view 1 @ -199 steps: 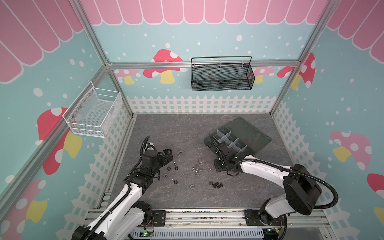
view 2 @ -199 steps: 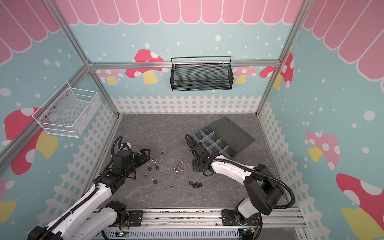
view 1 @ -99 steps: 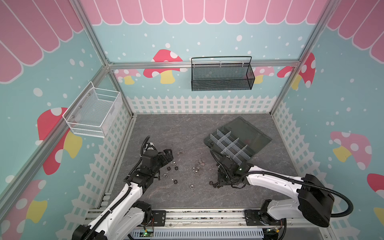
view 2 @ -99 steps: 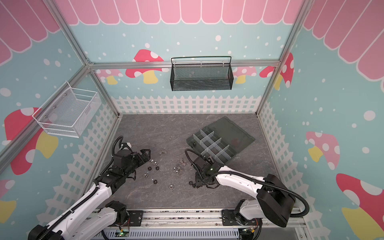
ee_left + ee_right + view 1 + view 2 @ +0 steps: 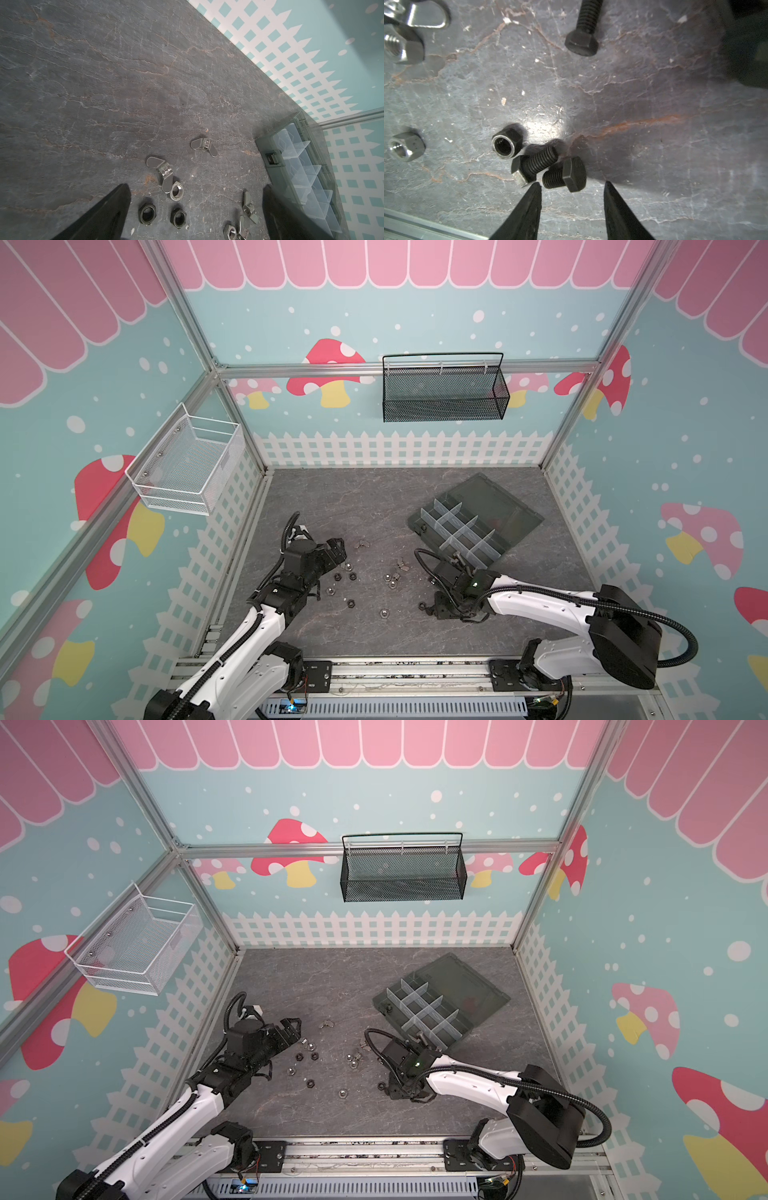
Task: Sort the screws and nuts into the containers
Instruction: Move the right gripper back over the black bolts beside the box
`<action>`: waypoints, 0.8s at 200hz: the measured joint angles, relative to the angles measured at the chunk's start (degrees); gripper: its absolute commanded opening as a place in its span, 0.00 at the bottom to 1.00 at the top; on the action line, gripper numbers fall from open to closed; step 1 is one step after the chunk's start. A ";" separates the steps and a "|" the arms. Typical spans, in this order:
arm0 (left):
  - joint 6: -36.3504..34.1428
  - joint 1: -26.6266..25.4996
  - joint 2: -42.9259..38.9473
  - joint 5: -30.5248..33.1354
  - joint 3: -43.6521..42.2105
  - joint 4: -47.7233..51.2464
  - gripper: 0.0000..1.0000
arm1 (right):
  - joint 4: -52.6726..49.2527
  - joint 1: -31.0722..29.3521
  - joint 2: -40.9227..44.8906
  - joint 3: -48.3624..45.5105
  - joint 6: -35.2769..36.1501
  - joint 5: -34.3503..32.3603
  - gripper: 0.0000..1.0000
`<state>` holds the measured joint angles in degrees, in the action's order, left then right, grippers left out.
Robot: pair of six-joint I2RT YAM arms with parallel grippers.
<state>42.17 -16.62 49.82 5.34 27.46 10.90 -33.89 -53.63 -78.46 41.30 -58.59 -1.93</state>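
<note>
Two black screws (image 5: 564,174) (image 5: 533,164) lie touching on the slate floor, a black nut (image 5: 506,143) beside them. My right gripper (image 5: 572,184) is open and holds nothing, its tips just short of the nearer screw; in both top views it sits low near the front (image 5: 442,608) (image 5: 399,1088). A third black screw (image 5: 584,31) lies farther off. My left gripper (image 5: 196,188) is wide open over two black nuts (image 5: 147,214) (image 5: 178,217) and a silver nut (image 5: 177,191). The containers (image 5: 457,526) (image 5: 419,1006) stand open at the back right.
Silver wing nuts (image 5: 203,145) (image 5: 161,172) and silver hex nuts (image 5: 404,146) lie scattered between the arms. A black mesh basket (image 5: 442,393) hangs on the back wall, a white wire basket (image 5: 187,466) on the left wall. The metal rail (image 5: 395,668) borders the front.
My right gripper has moved from the box's near edge toward the front, down to the black screws, and its jaws have opened wider. The left arm has not moved.
</note>
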 measured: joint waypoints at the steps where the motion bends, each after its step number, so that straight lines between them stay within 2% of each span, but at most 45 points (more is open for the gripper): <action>1: 0.02 0.00 0.00 0.00 0.00 0.00 1.00 | -0.02 0.00 -0.02 -0.02 -0.02 0.00 0.49; 126: 0.11 0.00 0.00 0.00 0.00 0.00 1.00 | 2.27 0.00 -3.76 -0.31 0.17 0.11 0.48; 160: 0.11 0.04 0.00 0.00 0.00 0.00 1.00 | 2.16 0.00 -3.78 -0.31 0.55 0.13 0.44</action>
<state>42.28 -16.58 49.82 5.34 27.46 10.90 -31.73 -53.63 -82.24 40.99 -58.04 -1.80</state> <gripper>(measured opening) 0.996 0.455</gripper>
